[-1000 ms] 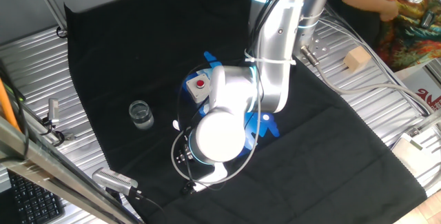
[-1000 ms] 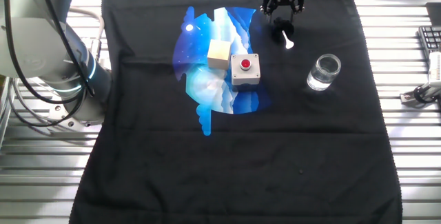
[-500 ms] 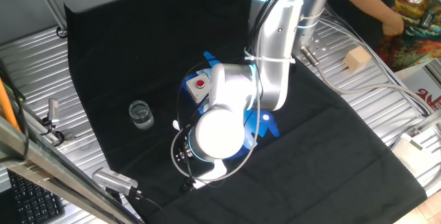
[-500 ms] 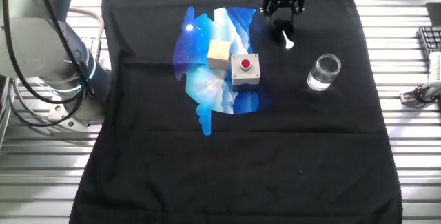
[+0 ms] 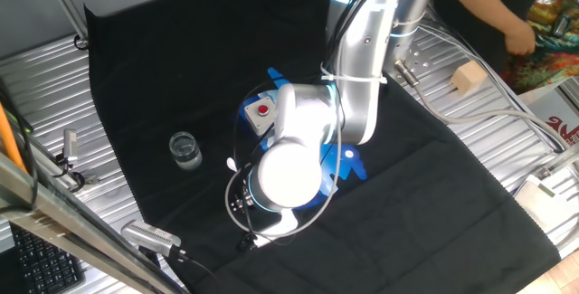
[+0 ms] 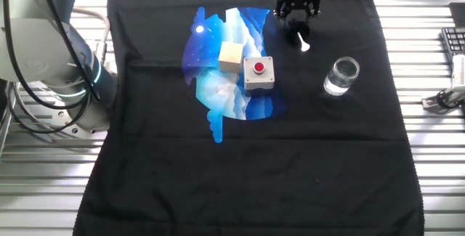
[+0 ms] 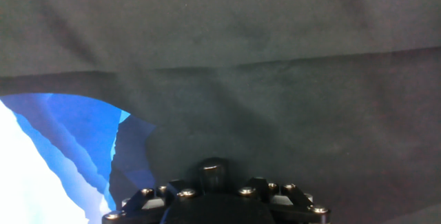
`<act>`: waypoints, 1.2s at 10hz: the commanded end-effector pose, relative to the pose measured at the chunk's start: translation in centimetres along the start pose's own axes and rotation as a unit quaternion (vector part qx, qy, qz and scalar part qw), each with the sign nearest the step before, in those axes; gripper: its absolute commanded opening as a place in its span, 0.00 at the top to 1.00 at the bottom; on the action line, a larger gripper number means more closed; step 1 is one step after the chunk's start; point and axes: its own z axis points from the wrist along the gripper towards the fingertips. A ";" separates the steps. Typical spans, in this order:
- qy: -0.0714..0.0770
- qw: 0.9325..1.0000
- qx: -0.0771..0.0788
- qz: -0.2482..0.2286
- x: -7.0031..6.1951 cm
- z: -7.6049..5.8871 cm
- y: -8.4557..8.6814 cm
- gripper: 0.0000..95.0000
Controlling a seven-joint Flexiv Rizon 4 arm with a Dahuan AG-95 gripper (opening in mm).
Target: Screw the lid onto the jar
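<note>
The jar (image 6: 341, 76) is a short clear glass cylinder standing upright on the black cloth; it also shows in one fixed view (image 5: 185, 149). The lid (image 6: 294, 27) is a black cap lying on the cloth, up and left of the jar, with its white rounded piece (image 6: 303, 43) pointing toward the jar. My gripper (image 6: 298, 12) hangs just over the lid, its dark fingers spread to either side of it and holding nothing. In one fixed view the arm's body (image 5: 289, 176) hides the gripper and most of the lid. The hand view shows only cloth, part of the blue and white patch and the gripper's base.
A tan wooden cube (image 6: 231, 56) and a grey box with a red button (image 6: 259, 72) sit on a blue and white patch (image 6: 218, 91) left of the lid. The black cloth (image 6: 218, 178) lies over a ribbed metal table. A person stands at the far right (image 5: 507, 14).
Almost nothing has moved. The gripper stays over the lid, and the jar, cube and box are where they were.
</note>
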 end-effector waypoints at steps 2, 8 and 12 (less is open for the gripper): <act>0.000 1.000 0.001 0.002 0.0 0.2 0.0 0.60; 0.002 1.000 0.003 0.005 -0.1 0.6 0.1 0.60; 0.007 1.000 0.003 0.004 -0.1 0.8 0.2 0.60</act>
